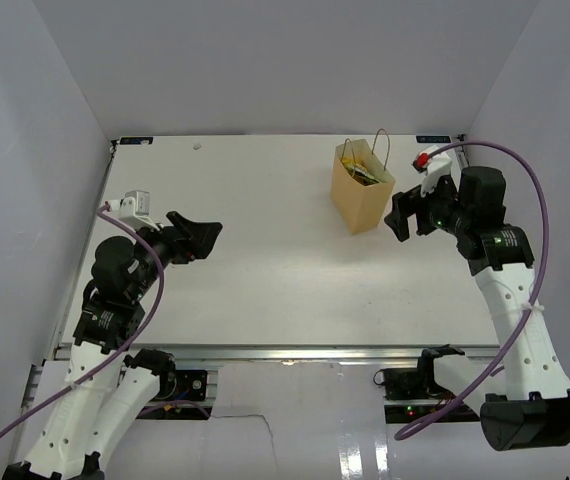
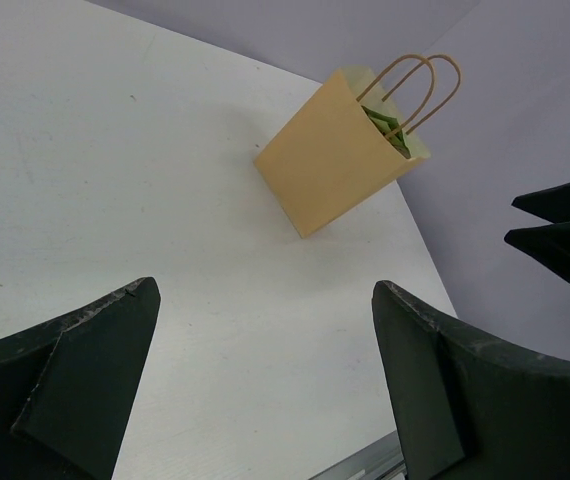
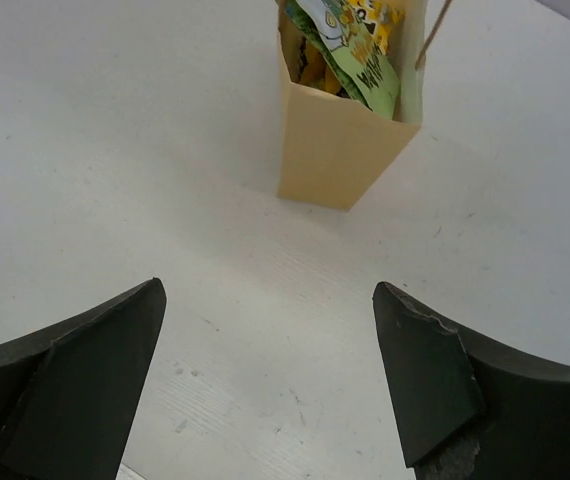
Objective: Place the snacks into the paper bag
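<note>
The tan paper bag (image 1: 362, 190) stands upright at the back right of the table, its cord handles up. Snacks (image 3: 350, 45) poke out of its open top: green-white and yellow packets, also visible as a green edge in the left wrist view (image 2: 390, 130). My right gripper (image 1: 402, 217) hangs just right of the bag (image 3: 340, 140), open, with nothing between its fingers (image 3: 420, 370). My left gripper (image 1: 205, 238) is far off at the left of the table, open and empty, facing the bag (image 2: 335, 165).
White table (image 1: 265, 280) with grey walls on three sides. A metal rail (image 1: 285, 352) runs along the near edge. The right gripper's dark fingertips (image 2: 565, 235) show at the right of the left wrist view.
</note>
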Motion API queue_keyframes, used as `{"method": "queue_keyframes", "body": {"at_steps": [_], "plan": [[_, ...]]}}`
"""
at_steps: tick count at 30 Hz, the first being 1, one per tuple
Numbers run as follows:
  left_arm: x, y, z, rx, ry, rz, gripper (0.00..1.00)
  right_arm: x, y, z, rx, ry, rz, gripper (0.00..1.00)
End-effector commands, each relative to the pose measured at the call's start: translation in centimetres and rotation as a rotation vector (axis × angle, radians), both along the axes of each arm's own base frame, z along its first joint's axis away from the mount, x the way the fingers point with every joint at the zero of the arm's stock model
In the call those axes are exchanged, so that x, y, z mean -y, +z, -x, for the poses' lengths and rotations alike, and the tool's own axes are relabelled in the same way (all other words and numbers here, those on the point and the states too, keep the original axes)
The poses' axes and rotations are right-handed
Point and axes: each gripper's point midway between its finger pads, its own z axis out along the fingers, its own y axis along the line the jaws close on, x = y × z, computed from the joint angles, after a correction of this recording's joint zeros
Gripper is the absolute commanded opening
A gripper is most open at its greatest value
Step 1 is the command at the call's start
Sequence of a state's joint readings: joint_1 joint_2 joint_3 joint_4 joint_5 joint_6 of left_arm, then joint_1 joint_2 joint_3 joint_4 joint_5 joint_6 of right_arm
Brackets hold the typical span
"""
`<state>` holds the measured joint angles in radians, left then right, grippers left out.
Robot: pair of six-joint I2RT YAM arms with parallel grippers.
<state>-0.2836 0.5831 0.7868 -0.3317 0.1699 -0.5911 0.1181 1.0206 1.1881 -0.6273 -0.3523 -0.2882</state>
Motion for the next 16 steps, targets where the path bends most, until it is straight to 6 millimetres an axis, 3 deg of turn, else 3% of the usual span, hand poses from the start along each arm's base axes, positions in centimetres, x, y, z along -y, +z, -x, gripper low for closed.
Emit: {"method": "queue_keyframes", "body": {"at_steps": [1,9,16], "plan": [[0.3,1.0,0.6,0.015,-0.027,-0.004,0.98,1.6,0.7,-0.2,0.027,-0.139,-0.024,0.90],[-0.1,1.1,1.6,0.009,-0.028,-0.019,0.98,3.0,2.4,-0.7,0.073,-0.256,-0.050,0.90],[-0.3,0.9,2.0,0.007,-0.021,-0.025,0.98,2.7,2.9,-1.1,0.109,-0.231,-0.052,0.90]]}}
